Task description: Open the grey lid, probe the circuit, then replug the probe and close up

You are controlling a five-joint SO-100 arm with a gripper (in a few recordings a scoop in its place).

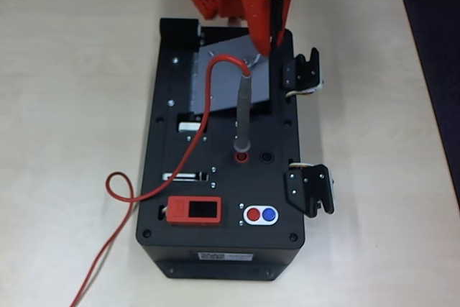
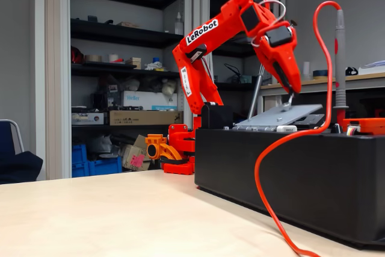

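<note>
**Overhead view: lid part-raised, probe standing in its socket — risk of a slip or a snag**

Overhead view shows the black box (image 1: pixel 223 177) lengthwise on the desk (image 1: pixel 72 70), with the orange-red arm reaching over its far end. The grey lid (image 1: pixel 230 80) sits at that far end of the box top; in the fixed view the grey lid (image 2: pixel 283 115) is tilted, its right-hand edge lifted above the box, so it looks only partly open. The gripper (image 2: pixel 290 95) is down at the lid's upper surface, where its knob should be; the jaws are nearly shut on the knob.

The probe (image 1: pixel 243 116) stands upright with its tip in the red round socket (image 1: pixel 241 156), just beside the lid's near edge. Its red cable (image 1: pixel 205 116) arches from the probe's top over the lid's corner, then runs down across the box top and off the left side onto the desk in a loop.

Judged risks: if the hold on the knob is shallow, the lid could slip and drop shut. As the lid swings wider, lid or arm may catch the arching cable and tug the probe out of its socket or tip it. The gripper also works close to the probe's top, so a sideways move could knock it. The two black brackets (image 1: pixel 305 77) on the right side stand clear of the lid's leftward swing.
</note>
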